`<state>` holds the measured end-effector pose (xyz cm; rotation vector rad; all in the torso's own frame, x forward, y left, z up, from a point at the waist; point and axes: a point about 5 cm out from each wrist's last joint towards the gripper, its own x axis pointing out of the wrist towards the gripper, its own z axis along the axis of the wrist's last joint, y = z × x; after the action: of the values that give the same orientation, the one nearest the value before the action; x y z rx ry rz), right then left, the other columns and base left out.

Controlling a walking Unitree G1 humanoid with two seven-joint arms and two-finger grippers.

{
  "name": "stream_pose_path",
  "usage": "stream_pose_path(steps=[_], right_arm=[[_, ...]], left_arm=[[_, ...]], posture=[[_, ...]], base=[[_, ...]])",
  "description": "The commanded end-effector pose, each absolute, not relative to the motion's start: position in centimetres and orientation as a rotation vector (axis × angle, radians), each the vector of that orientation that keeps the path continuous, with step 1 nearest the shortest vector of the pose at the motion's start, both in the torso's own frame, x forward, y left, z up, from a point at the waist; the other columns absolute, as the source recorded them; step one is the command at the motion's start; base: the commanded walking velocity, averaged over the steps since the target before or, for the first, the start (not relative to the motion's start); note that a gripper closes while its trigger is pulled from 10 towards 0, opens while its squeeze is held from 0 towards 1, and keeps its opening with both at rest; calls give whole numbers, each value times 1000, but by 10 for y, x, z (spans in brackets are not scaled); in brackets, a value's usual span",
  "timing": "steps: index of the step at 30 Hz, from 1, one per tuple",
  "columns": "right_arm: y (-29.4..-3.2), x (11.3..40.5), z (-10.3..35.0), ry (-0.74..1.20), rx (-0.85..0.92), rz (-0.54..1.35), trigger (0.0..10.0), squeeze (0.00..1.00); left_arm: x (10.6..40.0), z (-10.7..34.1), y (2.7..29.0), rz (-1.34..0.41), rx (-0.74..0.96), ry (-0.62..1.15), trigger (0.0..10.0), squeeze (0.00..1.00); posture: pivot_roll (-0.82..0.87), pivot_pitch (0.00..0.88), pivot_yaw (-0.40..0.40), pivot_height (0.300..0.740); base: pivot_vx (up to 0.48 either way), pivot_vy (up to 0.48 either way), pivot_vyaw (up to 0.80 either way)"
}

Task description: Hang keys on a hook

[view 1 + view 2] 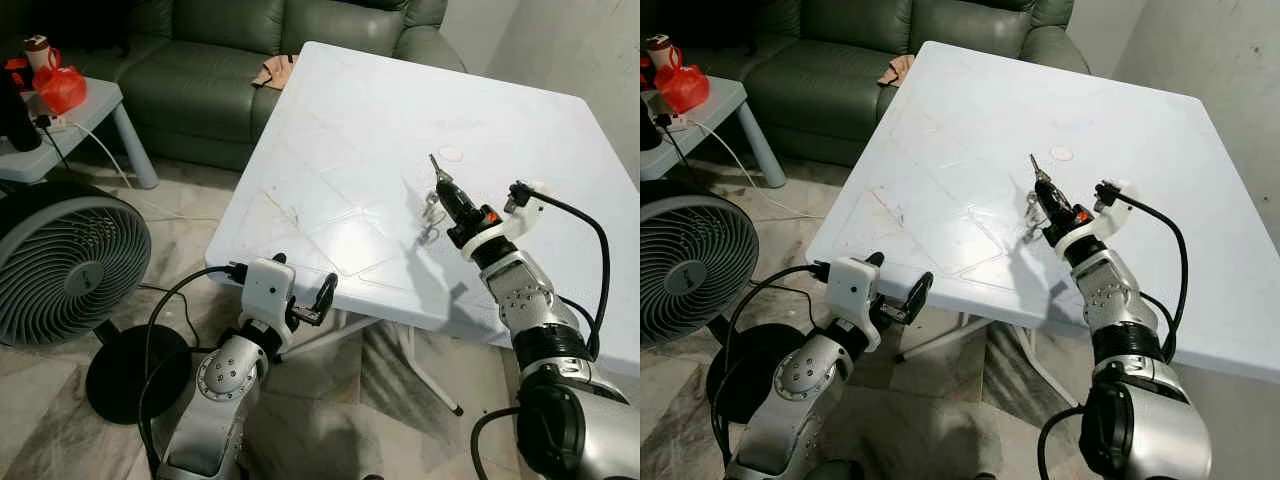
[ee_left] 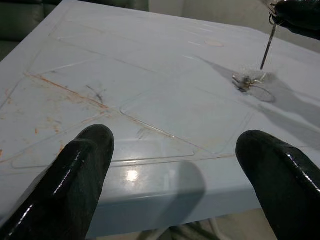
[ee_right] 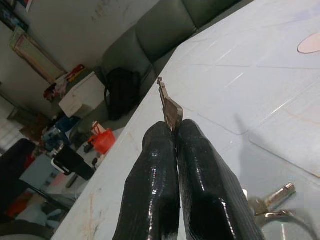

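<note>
Head views: the right hand (image 1: 441, 187) is clamped on one key (image 1: 434, 163), whose blade sticks out beyond the fingertips; the rest of the keys (image 1: 431, 215) hang just below it, over the table (image 1: 360, 110). No hook is visible.

Left wrist view: the left hand (image 2: 185, 165), fingers apart, idles at the table edge, well short of the keys.

Right wrist view: fingers pressed together on the key.
</note>
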<state>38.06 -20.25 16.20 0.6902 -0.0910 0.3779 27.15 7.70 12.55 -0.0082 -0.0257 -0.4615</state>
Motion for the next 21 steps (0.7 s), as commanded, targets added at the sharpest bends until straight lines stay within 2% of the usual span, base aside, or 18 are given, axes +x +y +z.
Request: stream_pose_path(steps=[1,5,16,18,21], right_arm=[[-208,378,162,-90,642,377,10000,0],[-204,375,154,-48,528,397,10000,0],[-211,377,167,-129,591,372,10000,0],[-214,376,178,-202,554,360,10000,0],[-216,376,177,-184,476,325,10000,0]], left_arm=[[271,126,72,-475,-2,-27,10000,0],[271,126,72,-475,-4,-28,10000,0],[272,125,71,-471,-4,-27,10000,0],[274,127,72,-467,-4,-31,10000,0],[275,127,73,-464,-4,-33,10000,0]], posture=[[75,124,-105,711],[72,128,-104,711],[72,128,-104,711],[72,128,-104,711],[72,128,-104,711]], base=[[0,0,0],[0,0,0],[0,0,0],[0,0,0],[0,0,0]])
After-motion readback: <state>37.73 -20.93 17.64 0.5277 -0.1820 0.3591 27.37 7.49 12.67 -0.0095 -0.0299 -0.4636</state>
